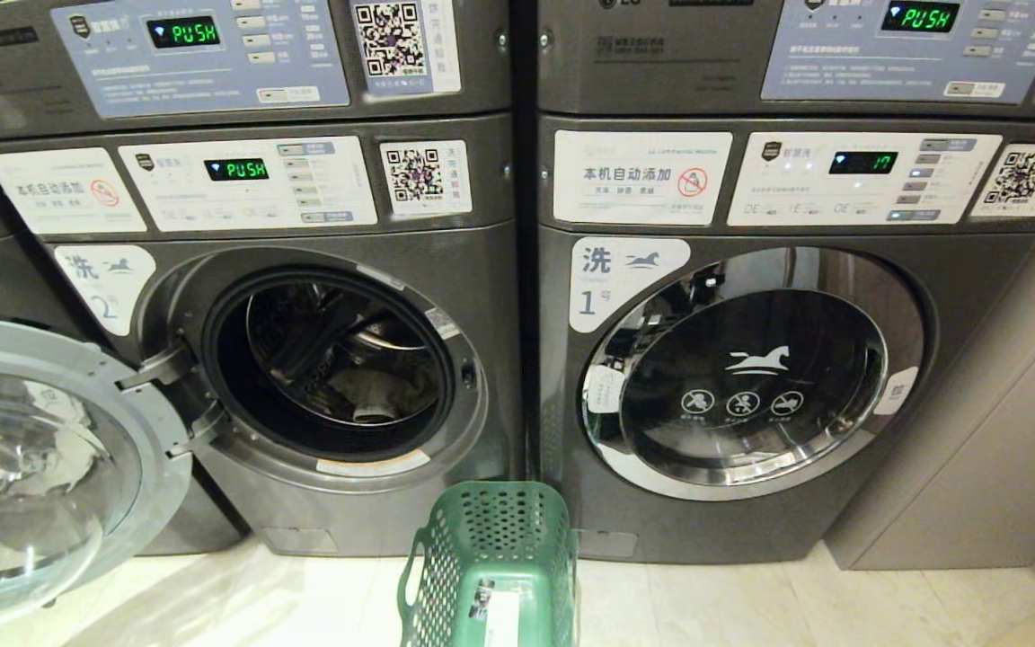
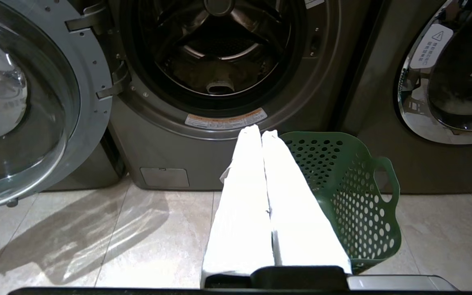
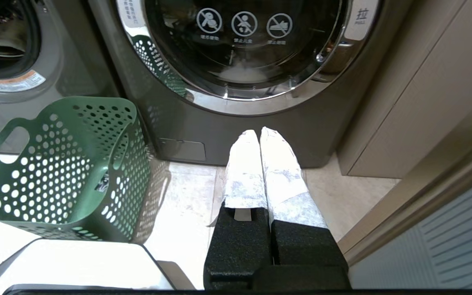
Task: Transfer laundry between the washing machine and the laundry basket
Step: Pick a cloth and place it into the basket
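Left gripper [image 2: 262, 133]: white-wrapped fingers pressed together, holding nothing, low over the pale tiled floor [image 2: 96, 237].
Right gripper [image 3: 258, 133]: fingers closed too, nothing in it.
Dark grey washing machine marked 2 [image 1: 347, 503]: straight ahead of the left gripper; its round glass door [image 1: 32, 458] hangs wide open.
Soft grey bundle of laundry [image 1: 383, 391]: inside the drum, beyond the left gripper.
Narrow green plastic laundry basket with round holes [image 1: 490, 557]: on the floor between both grippers.
Dark grey machine marked 1 [image 1: 733, 530]: facing the right gripper, door closed.

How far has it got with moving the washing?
Done: washing machine number 2 has its door swung open. The laundry still lies in the drum; the laundry basket looks empty. Both the left gripper and right gripper are shut, holding nothing. All the moving remains.
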Controlling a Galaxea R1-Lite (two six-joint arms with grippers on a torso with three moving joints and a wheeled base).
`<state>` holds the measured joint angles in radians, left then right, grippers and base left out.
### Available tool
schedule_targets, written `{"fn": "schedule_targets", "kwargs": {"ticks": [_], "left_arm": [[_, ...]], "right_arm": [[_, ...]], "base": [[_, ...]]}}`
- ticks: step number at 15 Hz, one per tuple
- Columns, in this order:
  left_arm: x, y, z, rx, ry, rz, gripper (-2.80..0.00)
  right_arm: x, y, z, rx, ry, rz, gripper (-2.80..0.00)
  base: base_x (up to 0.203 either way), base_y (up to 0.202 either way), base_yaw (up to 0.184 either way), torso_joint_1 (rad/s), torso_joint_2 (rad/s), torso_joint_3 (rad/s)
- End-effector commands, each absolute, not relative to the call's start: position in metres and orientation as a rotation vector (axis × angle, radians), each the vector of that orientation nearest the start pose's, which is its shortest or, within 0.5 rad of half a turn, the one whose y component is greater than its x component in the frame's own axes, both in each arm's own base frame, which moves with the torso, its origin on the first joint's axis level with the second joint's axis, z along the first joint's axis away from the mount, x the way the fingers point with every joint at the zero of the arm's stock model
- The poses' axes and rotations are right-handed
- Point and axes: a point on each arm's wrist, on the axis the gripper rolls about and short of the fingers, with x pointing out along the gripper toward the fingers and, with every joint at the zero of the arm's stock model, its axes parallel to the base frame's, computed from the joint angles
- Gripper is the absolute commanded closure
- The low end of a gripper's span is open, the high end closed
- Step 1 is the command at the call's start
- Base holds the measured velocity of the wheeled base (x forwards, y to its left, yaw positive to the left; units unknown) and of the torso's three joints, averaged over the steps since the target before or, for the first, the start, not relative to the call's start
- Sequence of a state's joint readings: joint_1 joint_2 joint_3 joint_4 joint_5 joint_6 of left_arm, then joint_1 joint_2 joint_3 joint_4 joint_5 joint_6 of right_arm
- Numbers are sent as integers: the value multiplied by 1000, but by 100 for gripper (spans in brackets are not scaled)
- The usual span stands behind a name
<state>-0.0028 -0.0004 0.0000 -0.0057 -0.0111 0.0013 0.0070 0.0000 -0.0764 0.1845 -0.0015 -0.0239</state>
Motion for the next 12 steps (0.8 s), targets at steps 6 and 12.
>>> {"fn": "schedule_targets", "kwargs": {"ticks": [6, 12], "left_arm": [[-23, 0, 76, -7, -6, -9, 0], [-23, 0, 76, -29, -6, -2, 0]], "right_arm": [[-30, 0, 78, -26, 110, 6, 0], [-30, 0, 78, -26, 110, 6, 0]], "base": [[1, 185, -4, -1, 2, 2], [0, 194, 0, 5, 3, 2]]}}
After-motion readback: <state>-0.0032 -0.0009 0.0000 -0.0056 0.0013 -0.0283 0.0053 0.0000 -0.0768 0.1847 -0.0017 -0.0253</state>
